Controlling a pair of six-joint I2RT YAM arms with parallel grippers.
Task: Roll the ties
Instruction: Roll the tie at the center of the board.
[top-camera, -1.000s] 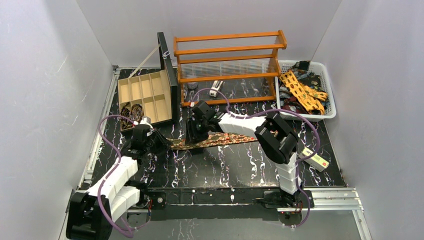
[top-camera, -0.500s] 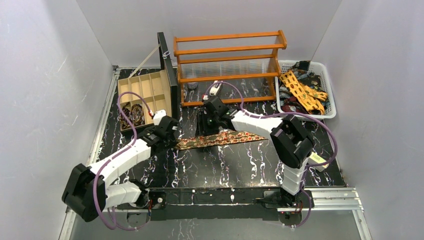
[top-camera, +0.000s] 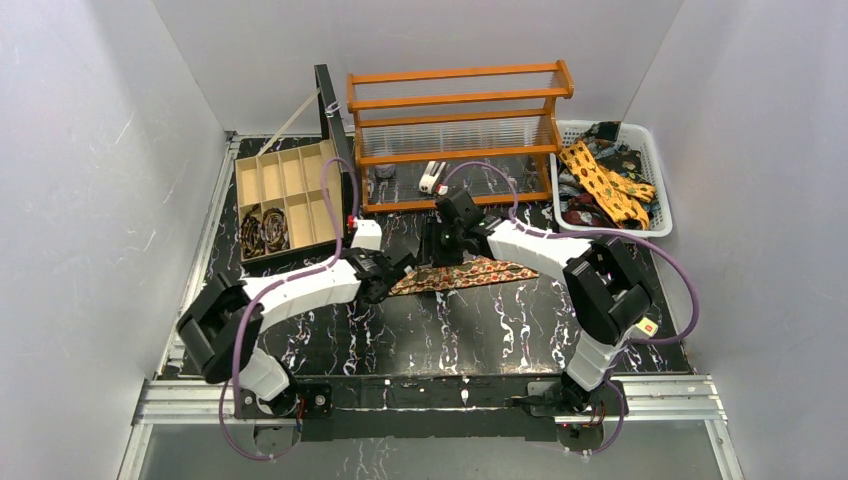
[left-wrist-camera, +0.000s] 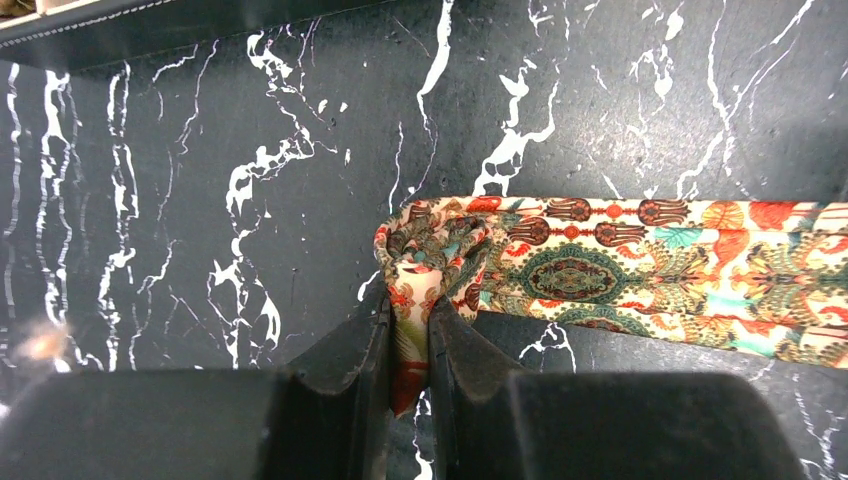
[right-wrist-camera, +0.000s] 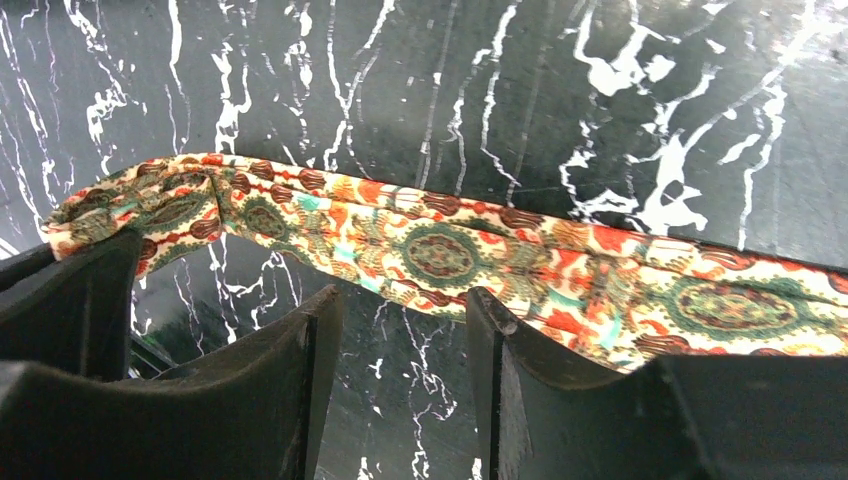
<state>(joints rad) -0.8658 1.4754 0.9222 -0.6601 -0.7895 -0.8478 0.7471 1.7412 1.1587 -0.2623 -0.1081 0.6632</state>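
Over marbled tabletop (top-camera: 480, 330), left arm (top-camera: 300, 287) stretches low, jaws pinching the tie (left-wrist-camera: 600, 270); right jaws spread.

Lab enclosure, white walls (top-camera: 100, 150), aluminium rails (top-camera: 680, 395), black marbled tabletop (top-camera: 480, 320)

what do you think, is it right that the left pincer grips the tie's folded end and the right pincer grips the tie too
Only half. The left pincer does grip the folded end of the tie, but the right pincer is open, with nothing clamped in it; the right wrist view shows it.
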